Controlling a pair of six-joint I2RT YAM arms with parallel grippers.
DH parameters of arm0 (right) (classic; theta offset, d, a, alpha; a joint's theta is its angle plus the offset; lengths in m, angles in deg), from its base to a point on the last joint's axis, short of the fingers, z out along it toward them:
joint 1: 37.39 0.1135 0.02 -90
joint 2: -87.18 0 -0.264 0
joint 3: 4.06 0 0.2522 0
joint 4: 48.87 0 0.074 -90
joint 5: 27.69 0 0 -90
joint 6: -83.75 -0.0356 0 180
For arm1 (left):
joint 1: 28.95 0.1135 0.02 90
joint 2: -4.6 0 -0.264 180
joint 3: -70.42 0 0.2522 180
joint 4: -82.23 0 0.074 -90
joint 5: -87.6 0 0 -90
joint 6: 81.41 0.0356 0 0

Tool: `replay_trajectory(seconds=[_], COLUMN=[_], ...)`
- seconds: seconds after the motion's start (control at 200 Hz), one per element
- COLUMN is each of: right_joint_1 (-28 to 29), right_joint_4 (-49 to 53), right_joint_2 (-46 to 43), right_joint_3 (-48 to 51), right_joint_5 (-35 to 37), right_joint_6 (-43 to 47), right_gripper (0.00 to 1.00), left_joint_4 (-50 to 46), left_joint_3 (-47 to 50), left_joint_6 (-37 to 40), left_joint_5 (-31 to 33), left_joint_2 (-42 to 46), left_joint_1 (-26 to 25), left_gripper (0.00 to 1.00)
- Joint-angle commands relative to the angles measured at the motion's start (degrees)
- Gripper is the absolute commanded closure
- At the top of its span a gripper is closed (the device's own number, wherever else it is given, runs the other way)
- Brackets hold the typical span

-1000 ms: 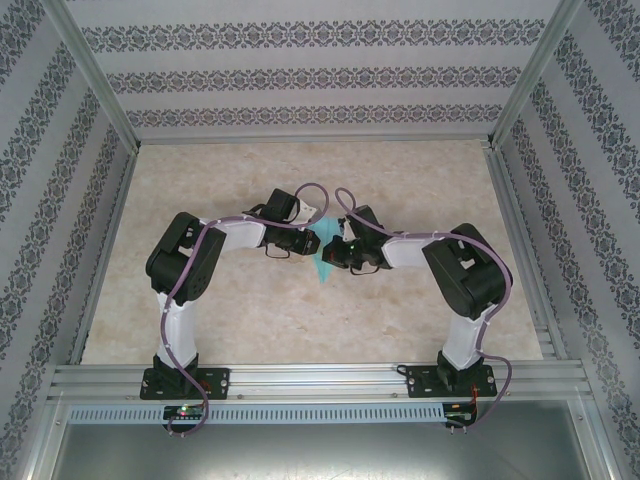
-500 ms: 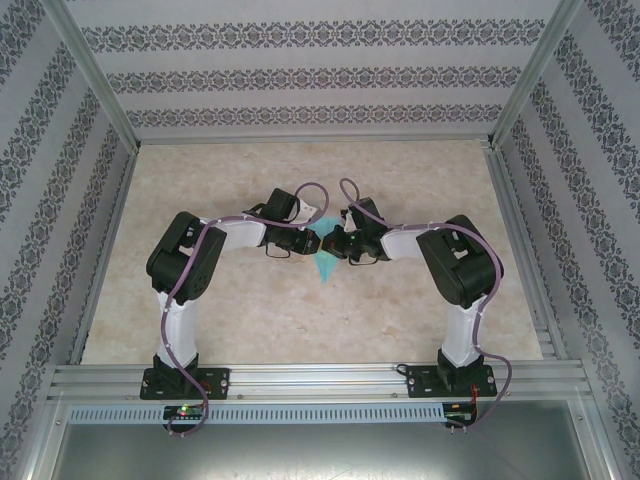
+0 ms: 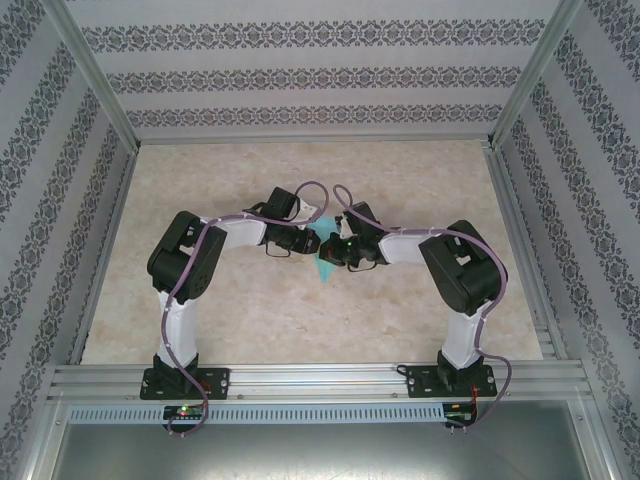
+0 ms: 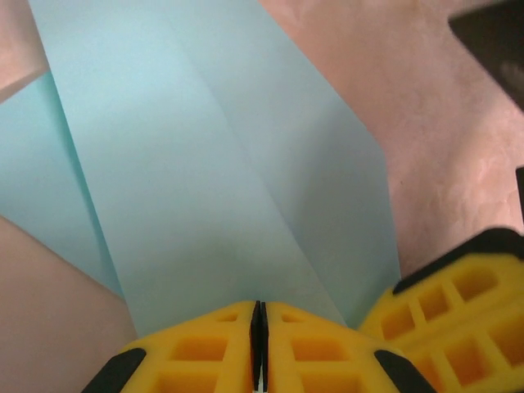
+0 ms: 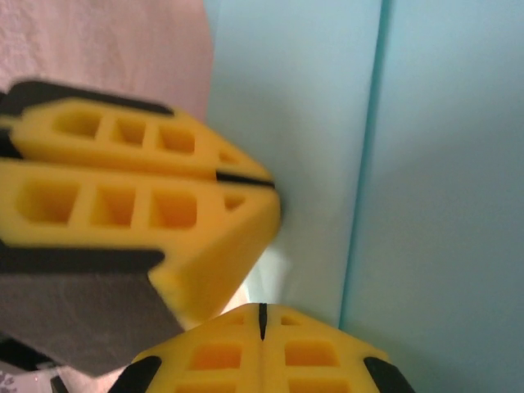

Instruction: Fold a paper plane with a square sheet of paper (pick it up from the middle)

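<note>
A pale marbled counter [image 3: 200,320] filled the walled cell. The left arm [image 3: 185,265] reached in from 7 o'clock and the right arm [image 3: 460,270] from 5 o'clock, and their wrists met at the counter's centre. Between them was the teal paper sheet [image 3: 324,262], partly folded, with a narrow tip pointing toward 6 o'clock.

In the left wrist view, the left fingers [image 4: 213,348] were pressed shut on the paper's near edge at 6 o'clock. The creased layers fanned out toward 12 o'clock. The right fingers [image 5: 221,356] were also closed, touching the sheet beside the left pair. Whether they pinched the paper could not be told.

With the two pairs crowded so close, any opposing pull would likely tear the thin sheet or drag it out of the pinch. Uneven pressure could skew the centre crease.
</note>
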Motion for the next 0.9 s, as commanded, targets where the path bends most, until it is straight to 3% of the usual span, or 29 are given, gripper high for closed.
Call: replay_trajectory(seconds=[0.0, 0.899], right_joint_1=[1.4, 6.7], right_joint_4=[2.1, -2.7], right_joint_2=[-1.5, -5.9], right_joint_3=[1.6, 15.6], right_joint_5=[-0.8, -0.2], right_joint_6=[1.9, -0.8], right_gripper=[1.0, 1.0], left_joint_4=[-6.5, -7.4], left_joint_3=[1.5, 0.9], left_joint_6=[-0.3, 0.1], left_joint_5=[4.2, 5.0], left_joint_2=[-5.1, -5.9], left_joint_1=[0.0, 0.0], left_gripper=[0.86, 0.86])
